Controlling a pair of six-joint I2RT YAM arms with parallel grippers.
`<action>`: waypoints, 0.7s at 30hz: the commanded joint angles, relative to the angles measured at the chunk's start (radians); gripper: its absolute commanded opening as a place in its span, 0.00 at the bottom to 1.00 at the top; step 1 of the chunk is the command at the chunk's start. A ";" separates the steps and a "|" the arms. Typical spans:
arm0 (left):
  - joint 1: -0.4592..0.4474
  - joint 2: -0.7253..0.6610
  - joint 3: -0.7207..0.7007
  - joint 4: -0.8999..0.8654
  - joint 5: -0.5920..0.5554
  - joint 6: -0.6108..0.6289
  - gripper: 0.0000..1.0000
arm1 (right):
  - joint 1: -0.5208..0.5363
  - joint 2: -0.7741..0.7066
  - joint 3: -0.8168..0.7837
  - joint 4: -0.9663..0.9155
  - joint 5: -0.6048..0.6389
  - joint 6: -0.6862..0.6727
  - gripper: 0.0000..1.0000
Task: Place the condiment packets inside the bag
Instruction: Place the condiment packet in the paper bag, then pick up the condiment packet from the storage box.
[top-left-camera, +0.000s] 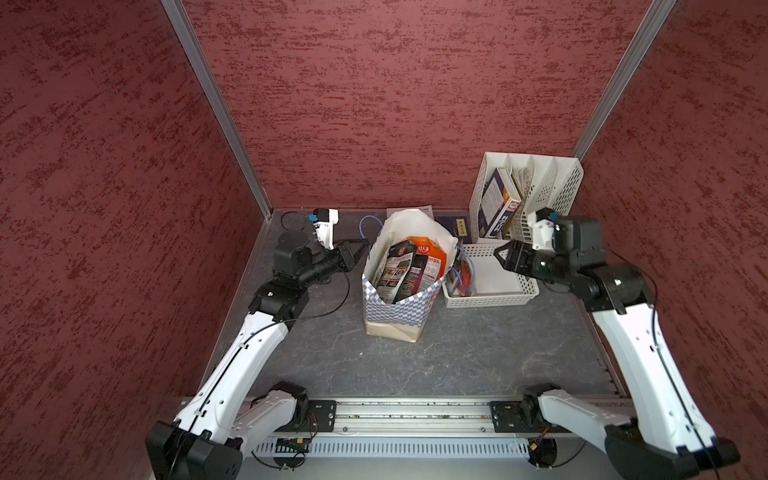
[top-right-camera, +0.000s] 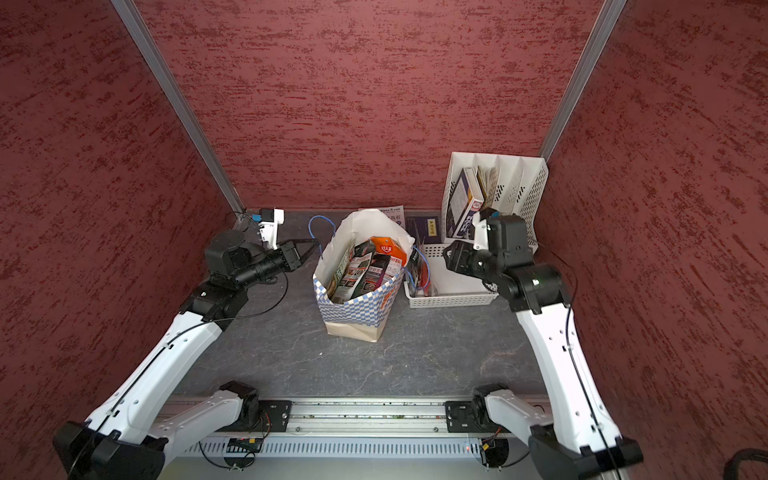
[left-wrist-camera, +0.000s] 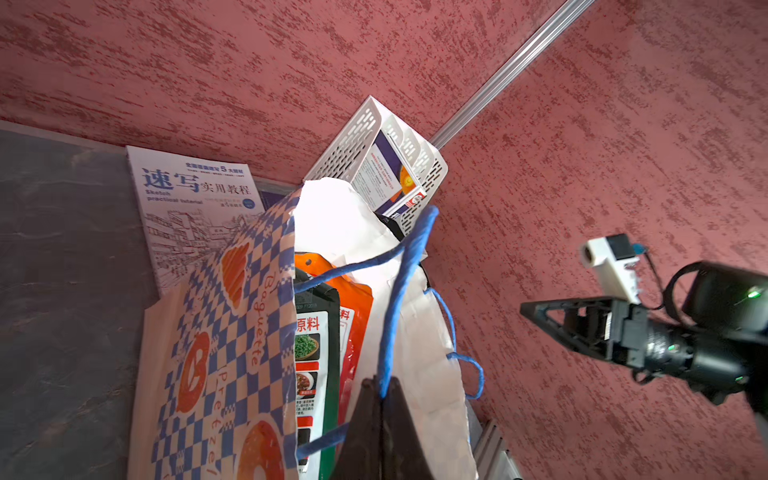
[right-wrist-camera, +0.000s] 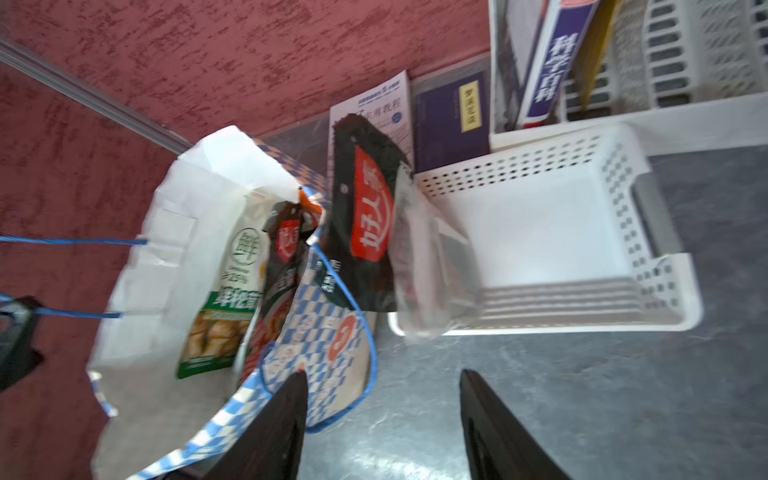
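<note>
Glossy black and orange condiment packets (top-left-camera: 405, 266) are packed in the checkered bag (top-left-camera: 399, 309) on the counter (top-left-camera: 478, 345), its blue handle (left-wrist-camera: 399, 291) pinched by the left gripper's (left-wrist-camera: 380, 384) jaws, the right gripper's (right-wrist-camera: 382, 374) spread. A packet (right-wrist-camera: 365, 216) outside is caught clearly only from the right wrist.

The bag (top-left-camera: 397, 299) stands in the middle of the table (top-left-camera: 478, 357), with condiment packets (top-left-camera: 405, 266) inside it. Just to its right sits a basket (top-left-camera: 498, 298), and more packets (top-left-camera: 457, 268) stand in the basket's end next to the bag. Behind the basket a file rack (top-left-camera: 559, 183) holds books (top-left-camera: 496, 203) in the back right corner. A booklet (left-wrist-camera: 195, 199) and a flat book (top-left-camera: 451, 226) lie behind the bag by the wall. The left gripper (top-left-camera: 362, 245) is at the bag's left, on its cord handle (left-wrist-camera: 399, 291); the right gripper (top-left-camera: 498, 255) hangs over the basket.
</note>
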 joint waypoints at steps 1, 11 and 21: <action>-0.014 -0.010 0.072 0.198 0.026 -0.089 0.00 | -0.028 -0.047 -0.222 0.261 -0.043 -0.227 0.67; 0.054 -0.054 0.008 0.080 -0.095 -0.002 0.00 | -0.027 -0.021 -0.565 0.547 -0.121 -0.463 0.65; 0.086 -0.070 -0.047 0.082 -0.076 -0.007 0.00 | -0.027 0.140 -0.606 0.697 -0.136 -0.501 0.53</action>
